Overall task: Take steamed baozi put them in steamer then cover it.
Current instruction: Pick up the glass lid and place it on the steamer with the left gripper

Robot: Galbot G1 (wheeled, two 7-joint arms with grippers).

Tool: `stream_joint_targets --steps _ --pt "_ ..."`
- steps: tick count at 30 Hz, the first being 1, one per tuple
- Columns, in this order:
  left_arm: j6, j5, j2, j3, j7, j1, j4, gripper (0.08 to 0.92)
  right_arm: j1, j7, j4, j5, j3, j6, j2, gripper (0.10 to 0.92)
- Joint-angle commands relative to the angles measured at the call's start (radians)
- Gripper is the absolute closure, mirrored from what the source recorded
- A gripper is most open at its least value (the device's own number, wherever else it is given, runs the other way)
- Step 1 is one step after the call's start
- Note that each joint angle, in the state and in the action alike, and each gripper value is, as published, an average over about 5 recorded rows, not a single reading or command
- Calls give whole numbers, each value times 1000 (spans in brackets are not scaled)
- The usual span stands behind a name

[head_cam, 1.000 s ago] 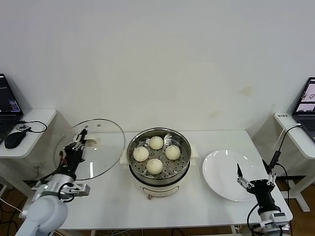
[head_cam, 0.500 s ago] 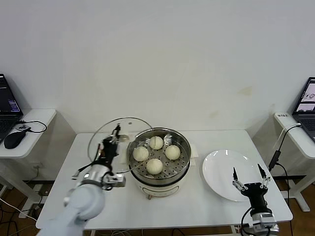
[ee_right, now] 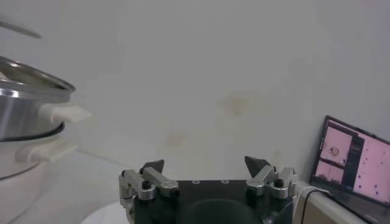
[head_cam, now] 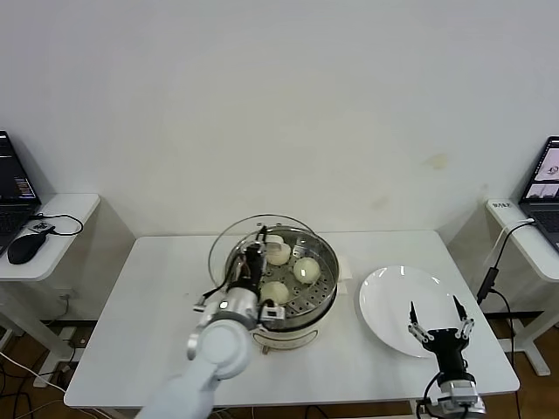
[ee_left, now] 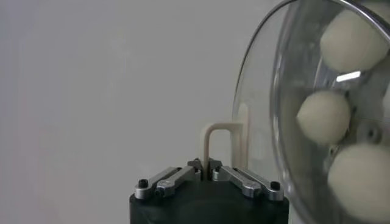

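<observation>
Your left gripper (head_cam: 255,255) is clenched on the handle of the glass lid (head_cam: 229,241), holding it tilted above the near-left side of the steamer (head_cam: 325,295), probably so it can swing down flat onto the rim. The steamed baozi (head_cam: 306,269) already sit on the perforated tray, so only covering remains. Your right gripper (head_cam: 434,316) waits with fingers spread near the white plate (head_cam: 393,297), clear of the pot.

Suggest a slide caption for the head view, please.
Left gripper carries the glass lid over the steamer of baozi.
</observation>
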Motion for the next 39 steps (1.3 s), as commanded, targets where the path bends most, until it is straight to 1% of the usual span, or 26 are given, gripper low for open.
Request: stream_joint_targets --steps 1,9,19,28,39 --pt "14 129 -151 60 43 -28 84 867 3 3 -19 -28 -8 6 13 202" --pt "0 146 -159 36 35 -5 107 867 -4 5 -21 -27 -15 10 7 202" --pt "-17 172 -168 8 21 40 102 867 -10 6 -16 -27 -29 10 5 203" --pt "-27 193 -189 0 8 54 116 867 -18 10 -19 -16 -35 7 -7 203" --pt "-33 199 -193 -16 2 56 129 867 -17 8 -21 -13 -39 7 -12 203"
